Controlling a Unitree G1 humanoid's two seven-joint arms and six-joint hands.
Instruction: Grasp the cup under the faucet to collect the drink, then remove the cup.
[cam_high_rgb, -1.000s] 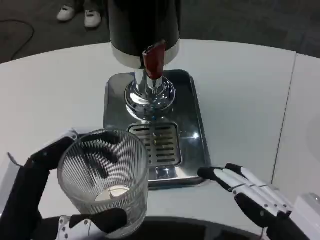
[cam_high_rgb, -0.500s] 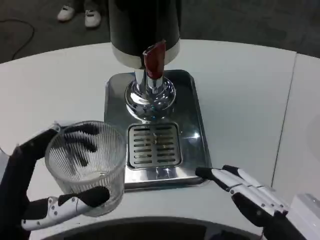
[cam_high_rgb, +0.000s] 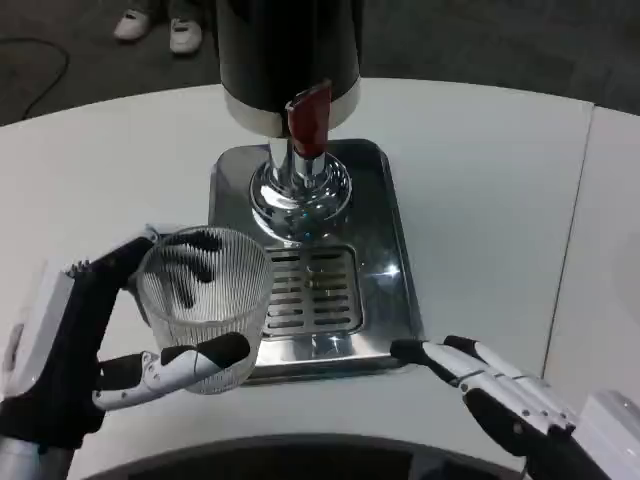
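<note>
Fingers of the left hand (cam_high_rgb: 75, 350) were wrapped around the clear ribbed glass cup (cam_high_rgb: 203, 305); it looked empty, left of the red faucet (cam_high_rgb: 307, 112), not filled yet. The right hand (cam_high_rgb: 500, 385) lay spread, holding nothing.

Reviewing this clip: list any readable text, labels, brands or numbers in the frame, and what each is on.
None readable. The drink dispenser, its red tap handle, the steel drip tray, the ribbed glass cup held by the left hand, the right hand and the white table show no lettering.
</note>
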